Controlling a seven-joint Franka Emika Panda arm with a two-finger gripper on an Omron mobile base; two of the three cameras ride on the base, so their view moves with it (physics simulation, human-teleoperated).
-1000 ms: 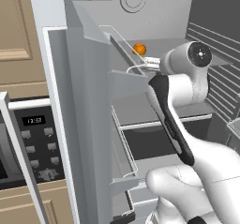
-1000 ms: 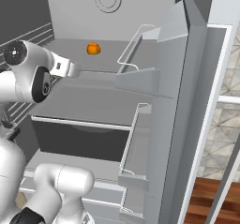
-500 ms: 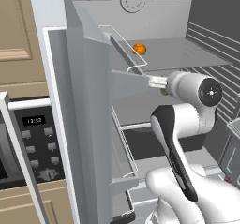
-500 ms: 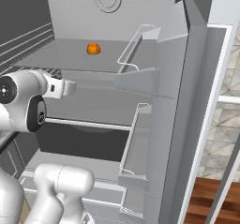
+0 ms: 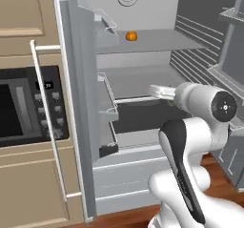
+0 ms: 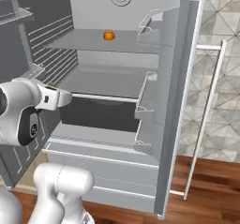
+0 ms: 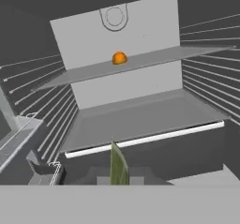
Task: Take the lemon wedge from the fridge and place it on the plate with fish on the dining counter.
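i see the fridge [image 5: 143, 69] standing open, both doors swung wide. the lemon wedge [image 5: 131, 36] sits on the upper shelf [image 6: 93, 42], near the back wall, a small orange lump below the round fitting [image 7: 114, 17]. my gripper [image 7: 119, 169] hangs in front of the middle shelf [image 7: 140, 117], well below the wedge and apart from it, pointing into the fridge. its fingers are clenched together on a thin greenish sliver, which rises between them in the hand view. the microwave [image 5: 28, 105] is left of the fridge.
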